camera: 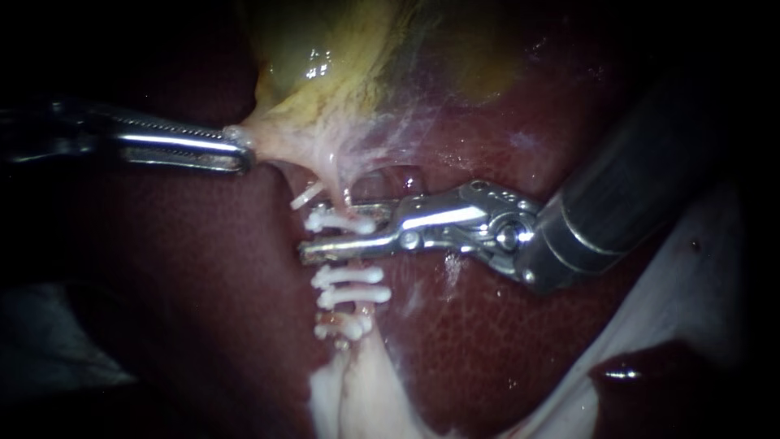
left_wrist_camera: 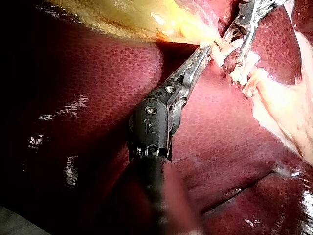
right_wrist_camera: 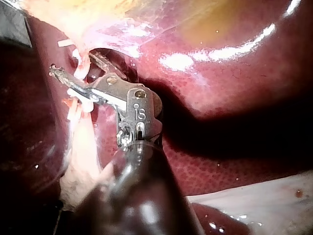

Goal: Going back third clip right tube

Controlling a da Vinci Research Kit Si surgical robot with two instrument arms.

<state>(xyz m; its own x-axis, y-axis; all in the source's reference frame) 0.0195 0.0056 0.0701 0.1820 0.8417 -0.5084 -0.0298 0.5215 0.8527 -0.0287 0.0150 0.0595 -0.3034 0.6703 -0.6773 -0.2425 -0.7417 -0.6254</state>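
Close view of a dark red liver (camera: pixel 203 325), with a yellow-green gallbladder (camera: pixel 341 81) at the top centre of the frame. The left instrument (camera: pixel 241 154) enters from the left edge. Its claw is closed tight on the pale tapered end of the gallbladder, both halves pressing the tissue and drawing it toward the left. That pull seems meant to stretch the thin tube (camera: pixel 335 180) hanging below, so it stands clear of the liver and can be reached.

The right instrument (camera: pixel 325 228) enters from the right edge and lies level across the middle of the frame. Its claw is parted, with a clear gap between its halves, one above and one below a white clip (camera: pixel 345 221) that sits across the tube. It grips nothing that I can make out. The open stance would suit letting the clip go and drawing away to the right.

Just below, toward the lower centre, more white clips (camera: pixel 351 286) are stacked along the same tube. A small slanted white piece (camera: pixel 307 195) lies just up and left of the claw. Whether this is the right tube cannot be told for certain.

The liver surface is wet, glossy and finely speckled. A pale sheet (camera: pixel 707 268) shows at the lower right. The rest is darkness; no bench or room is visible
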